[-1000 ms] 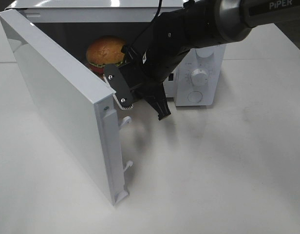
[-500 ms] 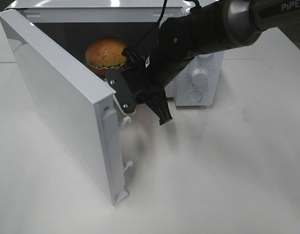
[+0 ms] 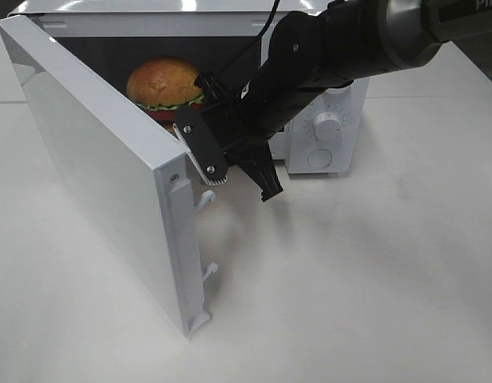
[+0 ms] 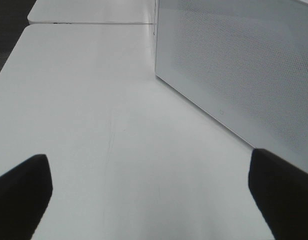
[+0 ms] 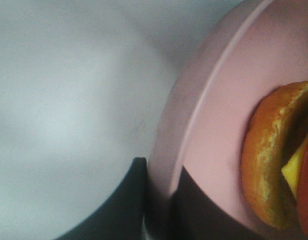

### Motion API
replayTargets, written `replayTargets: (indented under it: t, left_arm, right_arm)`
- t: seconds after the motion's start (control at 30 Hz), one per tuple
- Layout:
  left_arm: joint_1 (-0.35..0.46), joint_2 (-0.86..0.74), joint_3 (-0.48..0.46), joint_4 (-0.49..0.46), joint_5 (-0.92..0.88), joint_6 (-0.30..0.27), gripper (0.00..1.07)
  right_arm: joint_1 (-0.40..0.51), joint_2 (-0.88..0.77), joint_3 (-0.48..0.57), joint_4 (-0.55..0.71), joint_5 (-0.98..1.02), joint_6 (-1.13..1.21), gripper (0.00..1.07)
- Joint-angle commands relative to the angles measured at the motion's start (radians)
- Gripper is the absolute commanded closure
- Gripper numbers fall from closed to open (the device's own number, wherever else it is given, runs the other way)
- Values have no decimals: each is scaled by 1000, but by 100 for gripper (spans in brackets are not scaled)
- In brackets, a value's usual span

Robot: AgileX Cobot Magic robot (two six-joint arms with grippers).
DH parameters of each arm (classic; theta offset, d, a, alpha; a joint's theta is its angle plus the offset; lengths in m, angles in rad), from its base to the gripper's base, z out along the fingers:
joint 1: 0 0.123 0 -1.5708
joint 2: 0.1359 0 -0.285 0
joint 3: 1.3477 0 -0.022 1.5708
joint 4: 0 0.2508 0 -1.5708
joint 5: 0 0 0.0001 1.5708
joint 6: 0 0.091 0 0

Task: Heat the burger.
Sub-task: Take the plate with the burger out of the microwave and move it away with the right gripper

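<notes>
- While the burger sits inside the microwave, beyond the right gripper, it looks light, soft, liable to slide.
- Left gripper: jaws wide, holding nothing.
- Right jaws pinch the pink plate rim; best carried that way.

High view looking down at microwave front, left wrist view low beside its side, right wrist view close on plate
</notes>
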Motion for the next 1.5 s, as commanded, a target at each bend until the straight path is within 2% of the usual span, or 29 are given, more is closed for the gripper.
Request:
replayTargets:
  t: [0.03,0.6,1.5]
  left_arm:
    - [0,-23,3,-7,-9,-5,7]
    - [0,-23,3,-7,-9,-5,7]
    - [0,-23,3,-7,-9,-5,7]
  right_arm:
    - [-4,-42,-8,45,-39,-52,107]
    - [-4,-106,-5,47,66,-50,107]
    - [-4,-321,222,47,30,-57,107]
